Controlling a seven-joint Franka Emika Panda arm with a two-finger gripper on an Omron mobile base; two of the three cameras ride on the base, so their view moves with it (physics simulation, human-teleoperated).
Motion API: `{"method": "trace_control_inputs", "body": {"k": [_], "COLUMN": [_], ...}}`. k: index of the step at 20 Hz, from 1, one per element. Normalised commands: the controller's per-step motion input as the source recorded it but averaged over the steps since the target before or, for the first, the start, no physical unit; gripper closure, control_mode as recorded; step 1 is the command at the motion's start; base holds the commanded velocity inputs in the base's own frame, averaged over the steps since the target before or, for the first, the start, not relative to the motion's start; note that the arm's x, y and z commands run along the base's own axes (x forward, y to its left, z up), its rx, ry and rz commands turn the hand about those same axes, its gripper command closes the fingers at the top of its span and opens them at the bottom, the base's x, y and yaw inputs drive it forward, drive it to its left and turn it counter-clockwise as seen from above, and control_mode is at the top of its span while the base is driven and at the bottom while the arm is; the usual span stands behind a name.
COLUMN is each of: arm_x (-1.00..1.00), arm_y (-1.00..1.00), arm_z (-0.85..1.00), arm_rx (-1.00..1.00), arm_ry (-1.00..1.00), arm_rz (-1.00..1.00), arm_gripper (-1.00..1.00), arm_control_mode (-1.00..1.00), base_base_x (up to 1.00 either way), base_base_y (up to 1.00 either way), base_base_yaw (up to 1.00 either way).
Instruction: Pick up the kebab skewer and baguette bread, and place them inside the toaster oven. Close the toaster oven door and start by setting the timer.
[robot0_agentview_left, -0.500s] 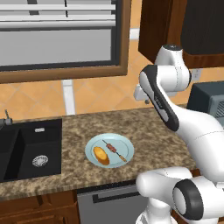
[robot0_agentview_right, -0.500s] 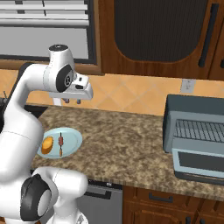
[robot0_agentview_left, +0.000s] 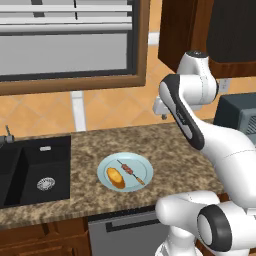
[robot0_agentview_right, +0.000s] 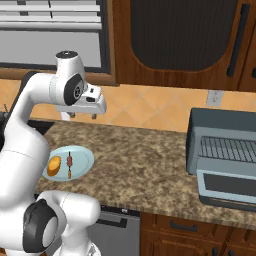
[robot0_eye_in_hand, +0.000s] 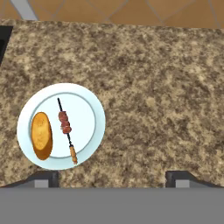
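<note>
- A speckled brown granite counter (robot0_agentview_left: 165, 145) is seen running left to right under an orange tiled backsplash (robot0_agentview_right: 150, 107), with dark wooden cabinets (robot0_agentview_right: 175, 30) hung above it.
- A black sink (robot0_agentview_left: 30, 170) is set into the counter at the far left, and a window with white blinds (robot0_agentview_left: 65, 35) is framed in wood above it.
- A pale blue plate (robot0_eye_in_hand: 94, 127) lies on the counter near its front edge, just right of the sink.
- The baguette bread (robot0_eye_in_hand: 41, 135) is laid on the left part of the plate, and the kebab skewer (robot0_eye_in_hand: 66, 129) lies just beside it toward the middle, apart from the loaf.
- The toaster oven (robot0_agentview_right: 222, 150) stands at the right end of the counter, well apart from the plate.
- The toaster oven door (robot0_agentview_right: 226, 187) is folded down in front, so the wire rack inside is exposed in the right base view; in the left base view only a corner of the oven is seen behind the arm.
- The gripper (robot0_agentview_right: 82, 116) is held high above the counter, to the right of the plate, pointing down.
- In the hand view the two finger tips (robot0_eye_in_hand: 46, 178) are seen set wide apart with nothing between them; the jaws are spread and empty.
- A wall outlet (robot0_agentview_right: 214, 98) is seen above the oven in the right base view.
</note>
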Motion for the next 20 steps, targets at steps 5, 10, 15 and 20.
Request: {"method": "trace_control_inputs", "body": {"k": [5,10,15,20], "arm_x": [0.00,0.00,0.00,0.00], "arm_y": [0.00,0.00,0.00,0.00], "arm_z": [0.00,0.00,0.00,0.00], "arm_rx": [0.00,0.00,0.00,0.00], "arm_ry": [0.00,0.00,0.00,0.00], "arm_rz": [0.00,0.00,0.00,0.00], "arm_gripper": [-1.00,-1.00,-1.00,-1.00], "arm_control_mode": [1.00,1.00,1.00,1.00], "base_base_x": [-0.02,0.00,0.00,0.00], "base_base_y": [-0.73,-0.66,-0.57,0.00], "base_base_yaw": [0.00,0.00,0.00,0.00]}}
